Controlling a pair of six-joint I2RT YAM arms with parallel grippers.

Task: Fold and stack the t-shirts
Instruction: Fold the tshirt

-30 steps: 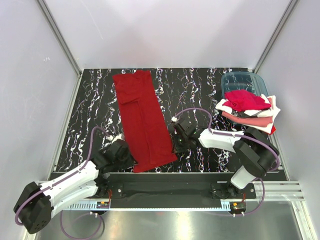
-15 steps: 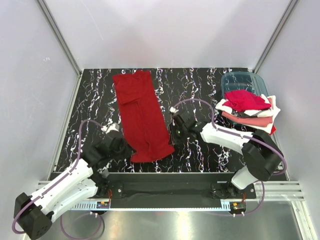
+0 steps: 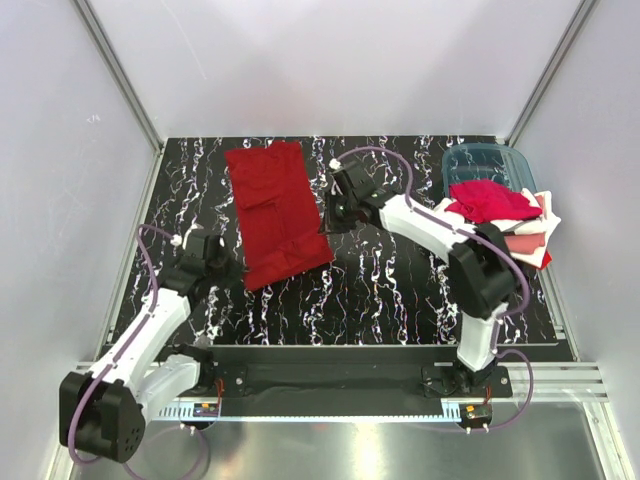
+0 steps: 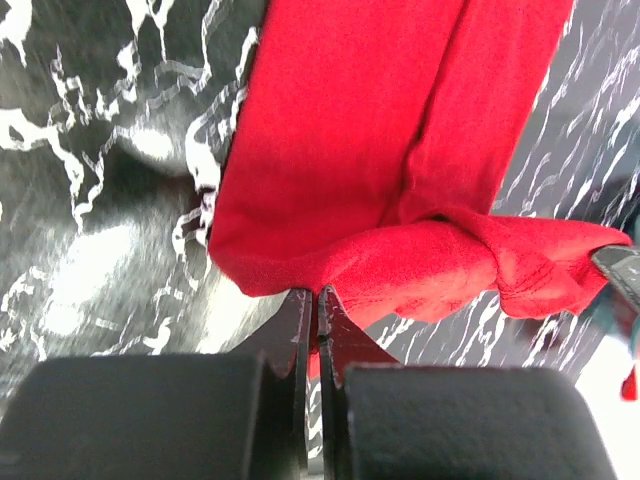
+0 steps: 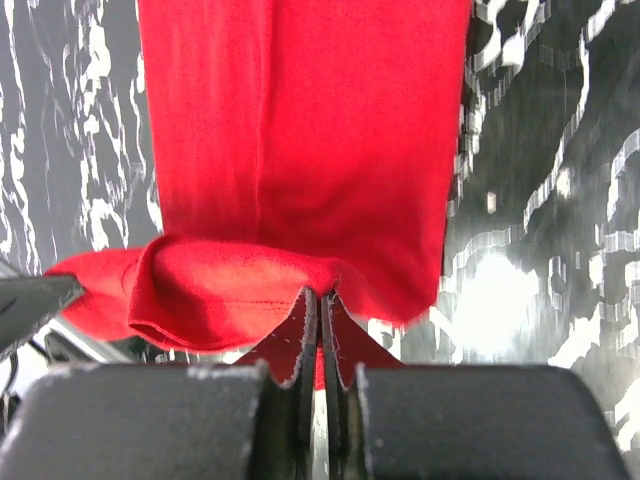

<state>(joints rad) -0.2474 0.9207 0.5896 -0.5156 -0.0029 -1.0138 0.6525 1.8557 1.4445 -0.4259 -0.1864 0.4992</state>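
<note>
Mid-fold: both sets of jaws pinch the near hem corners of the red shirt (image 3: 272, 195), which lies left of centre toward the surface's (image 3: 400, 295) far edge. Next, I'd say, carry the hem evenly to the shirt's middle.

The deep red t-shirt (image 3: 272, 200) lies as a long, narrow strip on the tabletop (image 3: 400, 290). Its far end is flat. Its near hem is raised and sags in a fold between my left pincer (image 4: 317, 303) and right pincer (image 5: 320, 303), which pinch its corners. The other t-shirts (image 3: 497, 215), red, pink and white, sit heaped at the right edge.
</note>
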